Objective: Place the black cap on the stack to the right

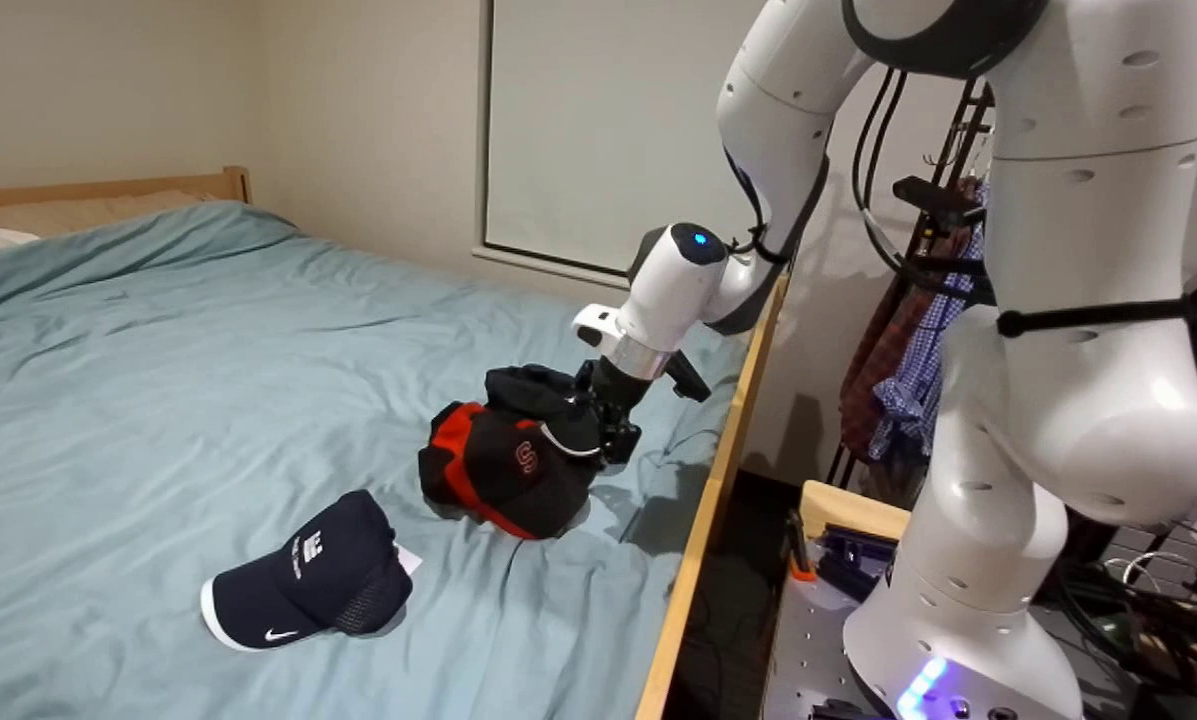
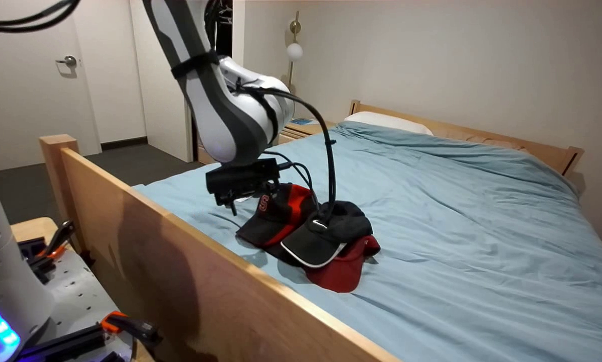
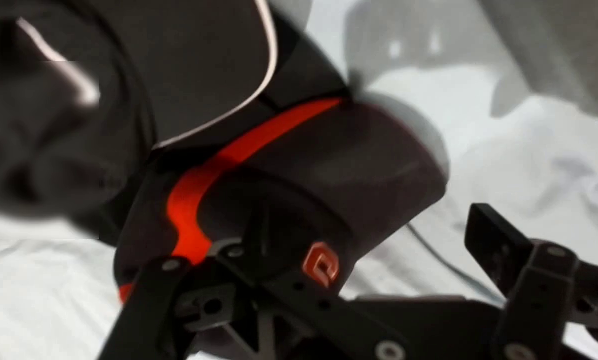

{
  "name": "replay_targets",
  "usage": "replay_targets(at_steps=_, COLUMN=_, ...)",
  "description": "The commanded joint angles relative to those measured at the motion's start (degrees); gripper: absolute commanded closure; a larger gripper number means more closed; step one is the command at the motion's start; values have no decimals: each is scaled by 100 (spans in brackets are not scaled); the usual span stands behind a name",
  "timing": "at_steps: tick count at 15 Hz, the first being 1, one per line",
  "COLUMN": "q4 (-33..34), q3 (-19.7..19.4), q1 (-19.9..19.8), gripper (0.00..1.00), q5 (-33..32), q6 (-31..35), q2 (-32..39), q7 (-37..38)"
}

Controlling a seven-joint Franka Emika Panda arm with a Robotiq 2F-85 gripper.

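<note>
The stack is a pile where a black cap with white-edged brim and white swoosh [image 2: 348, 223] rests on a red cap [image 2: 338, 274]. Against it, partly under the white-edged brim, lies a black cap with a red stripe and an S-like logo [image 2: 280, 213], also in an exterior view [image 1: 513, 475] and the wrist view [image 3: 348, 160]. A fully plain black cap does not show. My gripper [image 1: 610, 435] is low at the pile. In the wrist view my gripper [image 3: 373, 225] has fingers wide apart, one over the striped cap's crown, one over the sheet. Contact cannot be told.
A navy cap with a white logo [image 1: 308, 575] lies alone on the blue bed sheet [image 1: 208, 400], with a white card [image 1: 408, 558] by it. A wooden footboard [image 1: 723, 470] stands between bed and robot base. My arm's cables [image 2: 329, 166] hang before the pile.
</note>
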Motion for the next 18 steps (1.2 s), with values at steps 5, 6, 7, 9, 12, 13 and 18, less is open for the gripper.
replay_targets(at_steps=5, q4=657, q3=-328, q1=905, gripper=0, q5=-265, q6=148, q2=-48, q7=1231)
replay_targets(at_steps=6, q4=723, q3=-370, q1=1001, gripper=0, q5=-315, q6=148, q2=-48, q7=1351)
replay_targets(at_steps=7, q4=758, q3=-391, q1=1043, gripper=0, q5=-331, q6=148, q2=-48, q7=1400)
replay_targets(at_steps=9, q4=765, q3=-423, q1=1045, gripper=0, q5=-335, q6=148, q2=-48, q7=1403)
replay_targets(at_steps=12, q4=843, q3=-1836, q1=2198, gripper=0, q5=-1247, q6=120, q2=594, q7=3030)
replay_targets(at_steps=13, q4=769, q3=-2158, q1=2494, gripper=0, q5=-1489, q6=119, q2=743, q7=3415)
replay_targets(at_steps=18, q4=613, q3=-3193, q1=3610, gripper=0, q5=-2392, q6=119, q2=1664, q7=5305)
